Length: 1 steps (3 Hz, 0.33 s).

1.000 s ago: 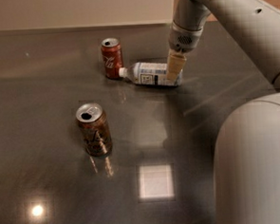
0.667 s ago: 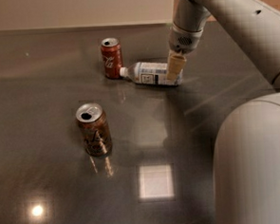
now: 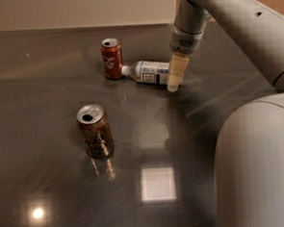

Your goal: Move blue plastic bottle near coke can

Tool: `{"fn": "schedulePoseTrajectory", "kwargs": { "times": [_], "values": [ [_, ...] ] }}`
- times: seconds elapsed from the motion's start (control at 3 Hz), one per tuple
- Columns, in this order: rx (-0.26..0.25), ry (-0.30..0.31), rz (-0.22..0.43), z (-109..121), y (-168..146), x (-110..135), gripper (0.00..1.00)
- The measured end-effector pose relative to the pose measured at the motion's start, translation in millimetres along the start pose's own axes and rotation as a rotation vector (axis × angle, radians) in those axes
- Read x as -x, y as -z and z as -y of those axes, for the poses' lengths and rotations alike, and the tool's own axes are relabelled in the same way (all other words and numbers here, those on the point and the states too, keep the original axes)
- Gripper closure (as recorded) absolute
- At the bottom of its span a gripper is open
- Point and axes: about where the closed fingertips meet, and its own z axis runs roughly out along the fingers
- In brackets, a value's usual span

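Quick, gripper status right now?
Gripper: open or closed cannot be told; it is at the base end of the blue plastic bottle, which lies on its side, cap toward the coke can.

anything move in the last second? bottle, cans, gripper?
Only the gripper may have changed: whether it opened or closed cannot be told. The gripper stays at the base end of the bottle, which lies on its side with its cap right by the coke can. The brown can stands where it was, nearer the camera.
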Motion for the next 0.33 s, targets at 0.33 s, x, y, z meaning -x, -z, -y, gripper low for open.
{"fn": "schedulePoseTrajectory", "kwargs": {
  "times": [0.33],
  "values": [
    [0.0,0.0,0.0,0.0,0.0,0.0,0.0]
  ]
}}
